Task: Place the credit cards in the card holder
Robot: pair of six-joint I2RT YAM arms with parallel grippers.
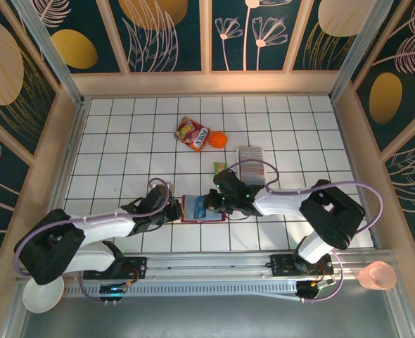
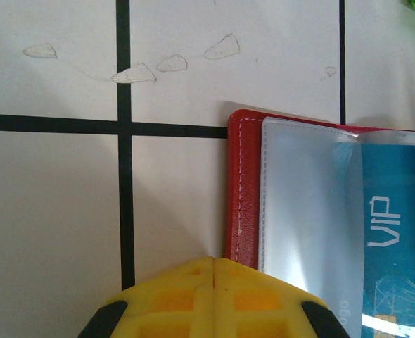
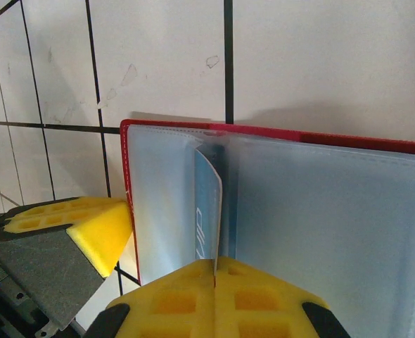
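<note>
While left gripper (image 2: pixel 213 267) seemingly pins card holder (image 2: pixel 241 190), right gripper (image 3: pixel 214 266) pinches blue card (image 3: pixel 207 204).

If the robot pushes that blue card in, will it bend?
Probably barely: the blue card is thin but stands straight on edge in the right gripper, so likely stiff and light. Its glossy face might slip. The card holder has clear pockets that look softer and may buckle.

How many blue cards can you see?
1. The blue card is in the open card holder, pinched by the right gripper. The card stack further back may hide more.
</note>
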